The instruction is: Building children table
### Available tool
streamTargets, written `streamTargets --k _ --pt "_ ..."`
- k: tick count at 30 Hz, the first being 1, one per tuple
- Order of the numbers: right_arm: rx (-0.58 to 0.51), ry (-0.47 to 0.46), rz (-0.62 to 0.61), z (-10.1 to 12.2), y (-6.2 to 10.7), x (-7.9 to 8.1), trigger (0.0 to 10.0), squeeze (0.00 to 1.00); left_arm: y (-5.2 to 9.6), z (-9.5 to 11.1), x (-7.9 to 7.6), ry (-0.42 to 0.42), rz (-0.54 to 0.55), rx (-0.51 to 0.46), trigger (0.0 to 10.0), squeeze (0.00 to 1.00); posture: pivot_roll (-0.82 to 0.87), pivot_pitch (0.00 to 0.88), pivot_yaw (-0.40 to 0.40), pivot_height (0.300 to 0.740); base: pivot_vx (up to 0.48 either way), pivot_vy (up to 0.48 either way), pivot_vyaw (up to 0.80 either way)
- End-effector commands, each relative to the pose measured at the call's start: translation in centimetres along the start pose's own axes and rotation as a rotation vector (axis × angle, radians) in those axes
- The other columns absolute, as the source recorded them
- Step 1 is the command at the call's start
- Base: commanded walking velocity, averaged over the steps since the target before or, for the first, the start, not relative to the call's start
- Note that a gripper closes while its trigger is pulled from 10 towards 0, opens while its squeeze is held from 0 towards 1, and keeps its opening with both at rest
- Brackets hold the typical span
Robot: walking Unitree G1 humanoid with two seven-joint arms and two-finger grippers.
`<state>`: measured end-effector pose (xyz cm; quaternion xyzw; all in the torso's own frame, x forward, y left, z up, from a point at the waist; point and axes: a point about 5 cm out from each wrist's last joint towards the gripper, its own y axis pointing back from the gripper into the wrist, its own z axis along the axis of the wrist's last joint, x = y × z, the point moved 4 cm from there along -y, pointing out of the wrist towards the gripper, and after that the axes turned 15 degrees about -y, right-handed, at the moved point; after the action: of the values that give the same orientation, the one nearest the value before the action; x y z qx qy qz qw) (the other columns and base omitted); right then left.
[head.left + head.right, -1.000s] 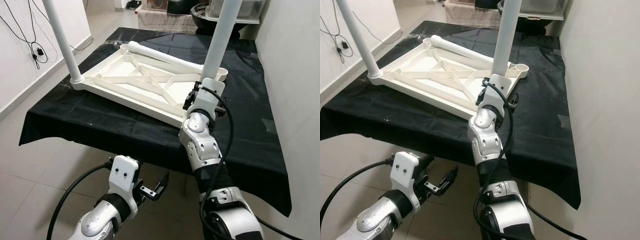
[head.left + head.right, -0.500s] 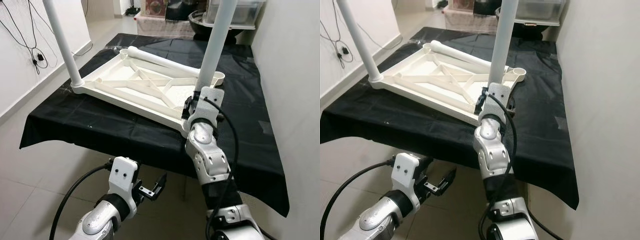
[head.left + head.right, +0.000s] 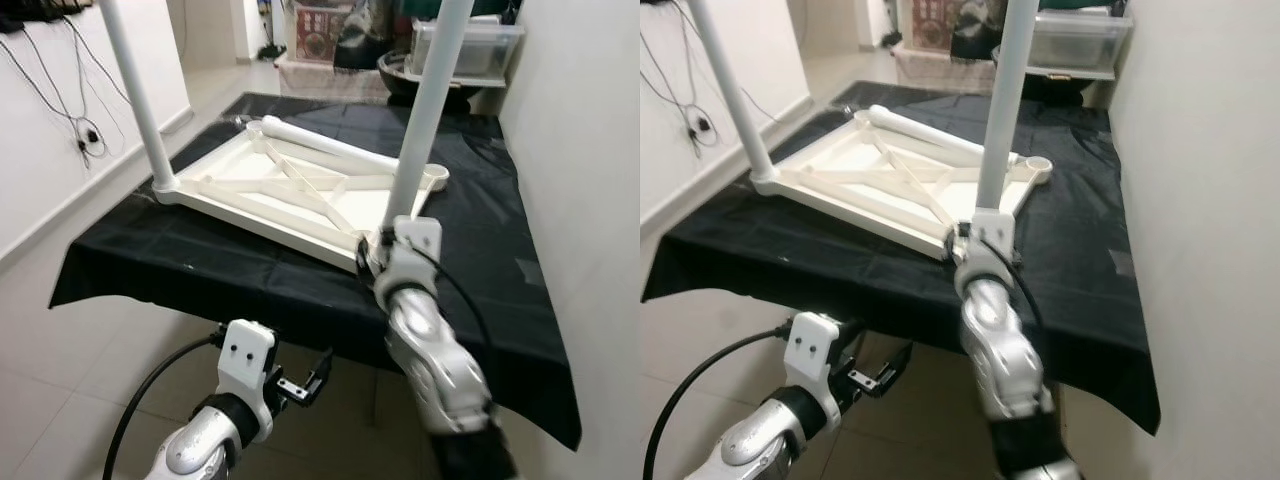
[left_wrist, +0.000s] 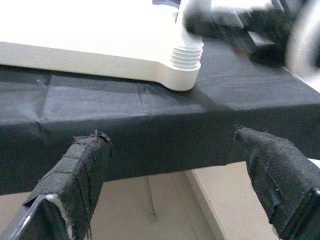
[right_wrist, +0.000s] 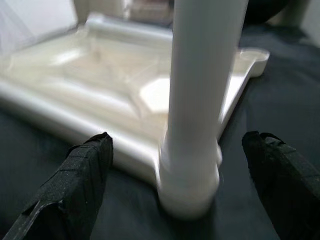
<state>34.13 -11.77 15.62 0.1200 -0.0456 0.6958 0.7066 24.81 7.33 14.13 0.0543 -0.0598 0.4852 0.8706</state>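
A white children's tabletop lies upside down on a black-draped table. Two white legs stand screwed into its near corners, one at the left and one at the right. A third leg lies loose along the far side. My right gripper is open, with its fingers spread wide on either side of the right leg's base and apart from it. My left gripper is held open in front of the table's front edge, facing the cloth and the threaded near corner.
An empty leg socket sits at the tabletop's far right corner. A wall runs close along the right. A clear storage box and dark items stand behind the table. Cables hang on the left wall above tiled floor.
My right arm has shifted a little at the right leg's base. The head camera has shifted as well. The left gripper stays in front of the table edge.
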Motion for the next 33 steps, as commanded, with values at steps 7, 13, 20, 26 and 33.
streamTargets --k 7,13,20,26,33 --pt "0.053 0.045 0.143 -2.7 2.3 -1.0 10.0 0.0 -0.1 -1.5 0.7 -0.023 0.067 0.053 10.0 0.0 0.16 0.0 -0.028 0.74 0.0 0.0 0.0" --pt "0.035 0.074 0.16 -4.2 3.4 -0.5 10.0 0.0 -0.2 -2.8 1.0 -0.029 0.132 0.103 10.0 0.0 0.16 0.0 -0.032 0.74 0.0 0.0 0.0" --pt "0.032 0.12 0.186 -4.6 2.8 -0.2 10.0 0.0 -0.7 -3.9 2.1 -0.052 0.203 0.133 10.0 0.0 0.14 0.0 -0.02 0.74 0.0 0.0 -0.52" --pt "0.04 0.118 0.185 -4.9 2.3 -0.5 10.0 0.0 -1.2 -4.1 2.3 -0.066 0.207 0.133 10.0 0.0 0.15 0.0 -0.029 0.74 0.0 0.0 -0.45" --pt "0.072 0.112 0.174 -5.8 1.1 -0.5 10.0 0.0 -2.0 -4.5 3.1 -0.074 0.228 0.137 10.0 0.0 0.16 0.0 -0.035 0.74 0.0 0.0 0.0"
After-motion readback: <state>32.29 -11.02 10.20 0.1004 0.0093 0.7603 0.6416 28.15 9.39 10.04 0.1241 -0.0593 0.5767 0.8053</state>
